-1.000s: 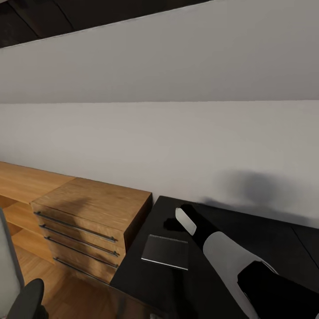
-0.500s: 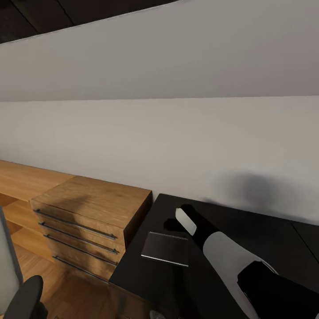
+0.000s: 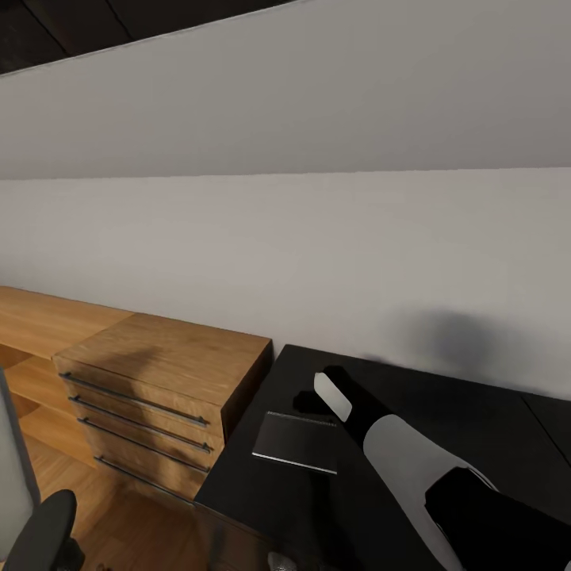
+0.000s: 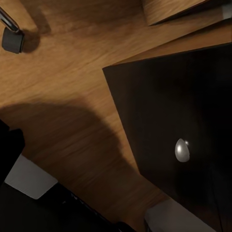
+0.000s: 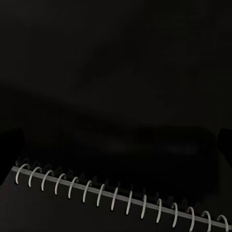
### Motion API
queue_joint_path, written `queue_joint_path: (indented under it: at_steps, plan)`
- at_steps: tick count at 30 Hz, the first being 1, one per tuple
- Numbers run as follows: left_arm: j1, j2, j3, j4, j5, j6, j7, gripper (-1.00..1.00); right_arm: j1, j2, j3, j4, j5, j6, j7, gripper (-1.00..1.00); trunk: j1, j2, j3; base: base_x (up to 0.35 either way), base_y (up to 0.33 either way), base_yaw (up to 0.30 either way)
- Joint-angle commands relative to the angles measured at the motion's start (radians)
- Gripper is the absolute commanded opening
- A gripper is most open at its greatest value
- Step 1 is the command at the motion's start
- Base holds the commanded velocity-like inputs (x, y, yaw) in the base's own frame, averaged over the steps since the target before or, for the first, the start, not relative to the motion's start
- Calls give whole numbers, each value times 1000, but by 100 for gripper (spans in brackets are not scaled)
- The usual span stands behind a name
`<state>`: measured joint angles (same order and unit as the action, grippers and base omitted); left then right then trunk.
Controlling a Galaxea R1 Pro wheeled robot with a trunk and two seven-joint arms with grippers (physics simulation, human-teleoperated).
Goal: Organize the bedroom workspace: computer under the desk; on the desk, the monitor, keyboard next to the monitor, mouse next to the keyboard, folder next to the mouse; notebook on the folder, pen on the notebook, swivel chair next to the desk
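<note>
Low in the head view, the right arm (image 3: pixel 412 468) reaches over the notebook (image 3: pixel 297 444) on the black surface (image 3: pixel 476 412). I think it must drop lower to grab it. I cannot tell if its fingers are spread.

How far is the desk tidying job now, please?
Little looks finished. The notebook lies bare on the desk near the dresser, with no folder under it. The right gripper hovers at its spiral edge. No mouse is seen on the desk. Stacking remains.
</note>
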<state>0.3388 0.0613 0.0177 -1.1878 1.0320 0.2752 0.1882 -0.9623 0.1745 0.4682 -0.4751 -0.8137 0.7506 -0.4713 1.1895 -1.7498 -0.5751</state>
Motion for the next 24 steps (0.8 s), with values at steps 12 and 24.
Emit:
queue_joint_path:
  at_steps: [12,24]
  plan:
    - [0,1,0,0,1,2,6,100,-1,0,4,0,-9,2,-10,100,12,-22,-10,0,0,0]
    - [-1,0,0,13,-1,-7,6,100,-1,0,5,0,-9,3,-10,100,12,-22,-10,-124,0,0]
